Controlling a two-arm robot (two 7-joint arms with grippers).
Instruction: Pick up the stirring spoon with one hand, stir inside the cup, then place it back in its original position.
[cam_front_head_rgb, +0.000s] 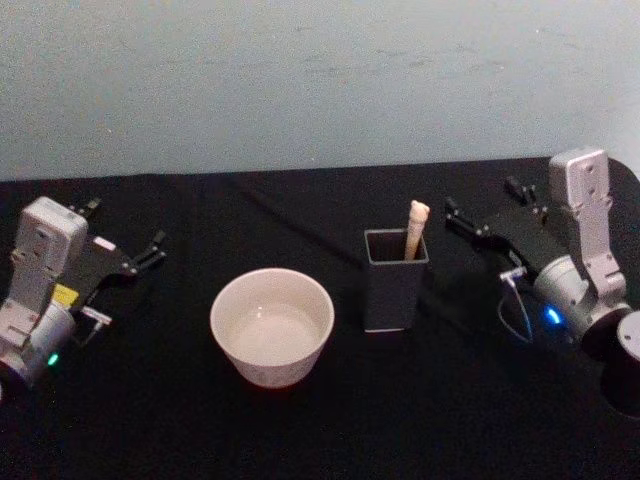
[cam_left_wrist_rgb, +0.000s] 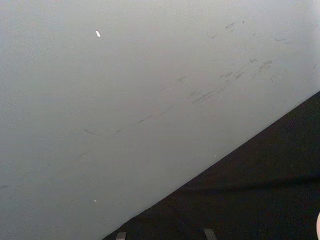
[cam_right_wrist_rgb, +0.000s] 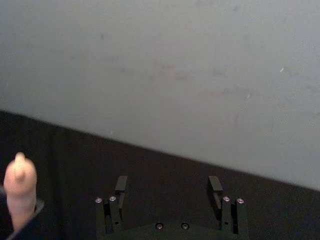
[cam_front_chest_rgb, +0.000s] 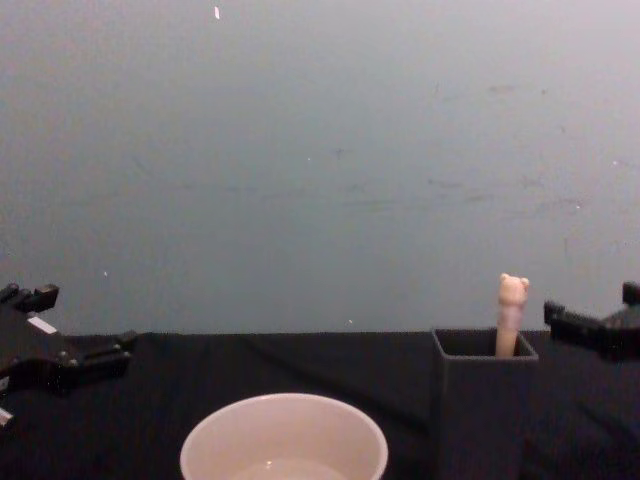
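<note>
Both arms rest low on the black tabletop (cam_front_head_rgb: 330, 420), one at each side, with the task's things between them.

Right tool (cam_front_head_rgb: 452, 210): lies on the cloth, pointing inward toward the dark grey square holder (cam_front_head_rgb: 395, 280). In the right wrist view its two fingers (cam_right_wrist_rgb: 121, 186) stand well apart with bare cloth and the grey wall (cam_right_wrist_rgb: 165, 65) beyond them, so it is spread wide and holds nothing. The holder sits near this tool, just off its tips and slightly toward the robot, not touching.

Stirring spoon (cam_front_head_rgb: 416, 229): stands in the holder, handle up and leaning a little toward the right tool's side. Its beige top rises above the holder's rim; in the chest view the small bear head (cam_front_chest_rgb: 513, 290) is plain. The bowl end is hidden inside the holder. From the right wrist camera the handle top shows off to one side of the fingers, apart from them.

Cup (cam_front_head_rgb: 272, 325): upright on the cloth, beyond the holder from the right tool, near the holder but not touching. Its cream inside shows pale and bare.

Left tool (cam_front_head_rgb: 155, 245): lies on the cloth at the far side of the cup, tips pointing inward, well apart from it. Two dark tips show with a wide gap between them and nothing in it.
</note>
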